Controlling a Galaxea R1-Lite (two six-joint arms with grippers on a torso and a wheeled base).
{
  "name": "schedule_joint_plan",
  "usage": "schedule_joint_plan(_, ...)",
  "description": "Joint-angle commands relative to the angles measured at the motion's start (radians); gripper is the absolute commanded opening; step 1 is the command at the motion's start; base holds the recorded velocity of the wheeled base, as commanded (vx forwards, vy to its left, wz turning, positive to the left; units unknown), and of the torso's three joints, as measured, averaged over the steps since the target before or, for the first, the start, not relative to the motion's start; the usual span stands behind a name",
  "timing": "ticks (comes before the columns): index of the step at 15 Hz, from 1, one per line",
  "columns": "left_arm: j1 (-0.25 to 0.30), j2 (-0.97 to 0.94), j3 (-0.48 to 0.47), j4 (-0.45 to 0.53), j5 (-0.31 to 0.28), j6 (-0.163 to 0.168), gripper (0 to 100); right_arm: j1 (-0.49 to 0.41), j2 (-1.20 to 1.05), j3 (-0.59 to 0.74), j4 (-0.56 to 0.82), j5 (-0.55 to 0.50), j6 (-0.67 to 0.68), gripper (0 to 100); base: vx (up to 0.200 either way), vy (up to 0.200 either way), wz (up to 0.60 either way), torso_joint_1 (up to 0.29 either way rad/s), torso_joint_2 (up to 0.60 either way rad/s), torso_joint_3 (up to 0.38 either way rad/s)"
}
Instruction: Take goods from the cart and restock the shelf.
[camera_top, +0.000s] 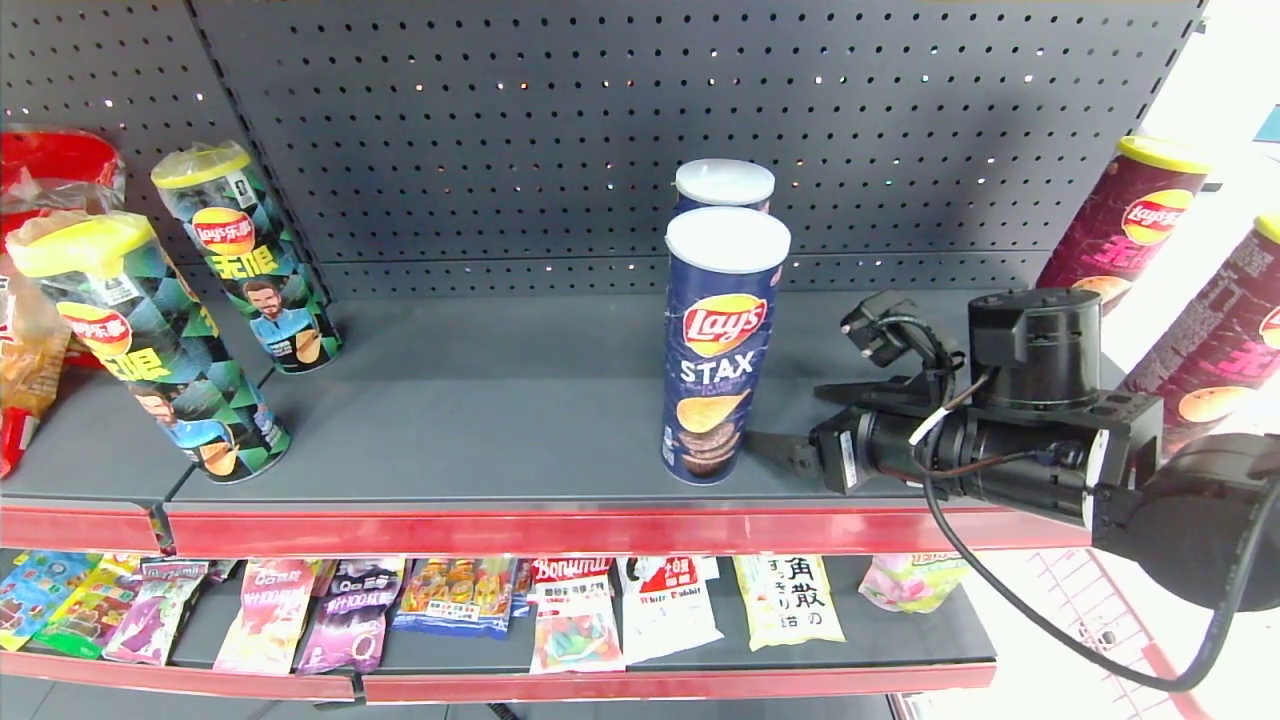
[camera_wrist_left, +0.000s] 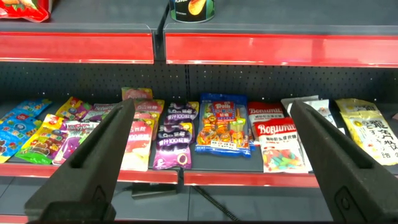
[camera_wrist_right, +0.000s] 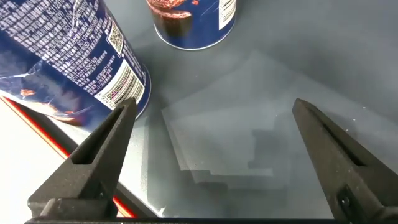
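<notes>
Two blue cans (camera_top: 722, 340) upright on shelf (camera_top: 480, 420) | right gripper (camera_top: 782, 414) spread, just beside

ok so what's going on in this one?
Shelf restocking. The right tool is open at shelf level, just beside the front blue chip can. That can stands upright near the front edge of the shelf, with a second blue can right behind it. Nothing sits between the tool's fingers, so the can is on the shelf rather than in a grasp. The left tool is lower down, open and empty, facing the snack bags on the shelf below.
</notes>
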Motion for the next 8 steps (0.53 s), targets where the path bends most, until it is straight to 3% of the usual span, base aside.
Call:
schedule_joint_plan(1, 0.0, 0.0, 0.0, 0.0, 0.001, 0.0, 100, 0.011, 0.003, -0.007, -0.001, 0.001, 0.001, 100, 0.0, 0.0, 0.0, 0.0, 0.0, 0.0)
schedule_joint_plan(8, 0.0, 0.0, 0.0, 0.0, -0.001, 0.0, 100, 0.013, 0.006, -0.011, -0.002, 0.001, 0.004, 100, 0.0, 0.0, 0.0, 0.0, 0.0, 0.0)
